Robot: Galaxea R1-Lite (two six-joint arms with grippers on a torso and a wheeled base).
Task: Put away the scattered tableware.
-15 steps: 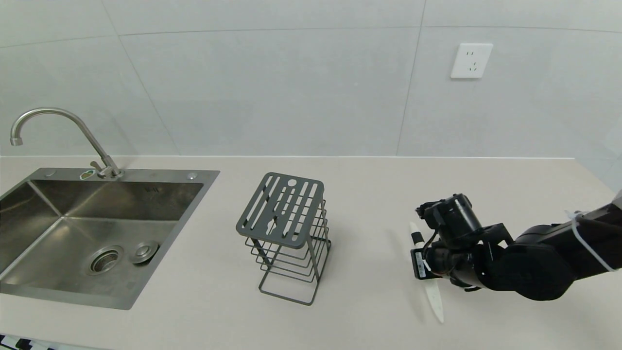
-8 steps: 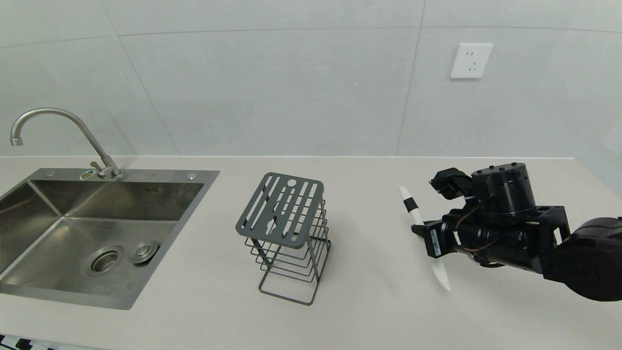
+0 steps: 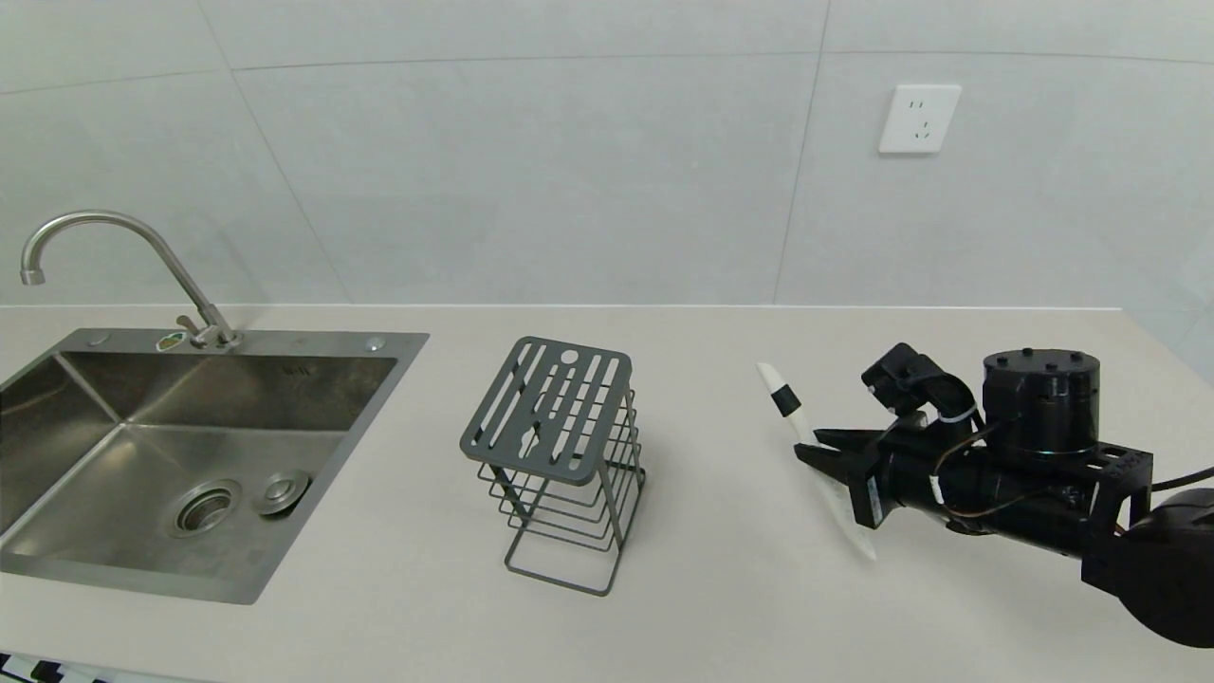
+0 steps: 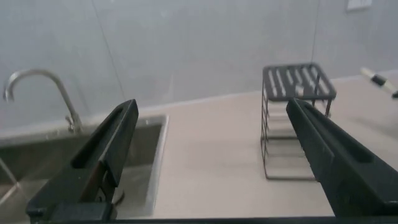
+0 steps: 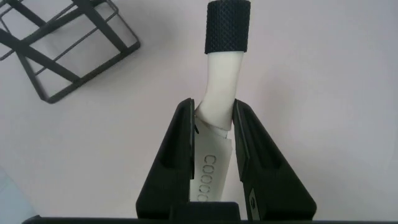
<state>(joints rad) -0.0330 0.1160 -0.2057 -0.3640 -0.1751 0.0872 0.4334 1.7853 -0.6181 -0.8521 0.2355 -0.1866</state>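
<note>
My right gripper point(image 3: 823, 446) is shut on a white knife point(image 3: 816, 465) with a black band near the handle end, held above the counter to the right of the rack. The right wrist view has the two black fingers point(image 5: 180, 146) clamped on the white knife point(image 5: 221, 93) below its black textured band. A dark grey wire cutlery rack point(image 3: 555, 460) with a slotted top stands mid-counter; it also stands in the left wrist view as the rack point(image 4: 297, 118). My left gripper point(image 4: 214, 168) is open, held off to the left, facing the rack and sink.
A steel sink point(image 3: 90, 560) with a curved tap point(image 3: 114, 270) occupies the counter's left side. A wall socket point(image 3: 918, 118) sits on the tiled wall at the right. Bare counter lies between rack and knife and along the front edge.
The right arm has lifted the knife off the counter and swung the wrist round, so the knife's banded end now points up and left, nearer the rack.
</note>
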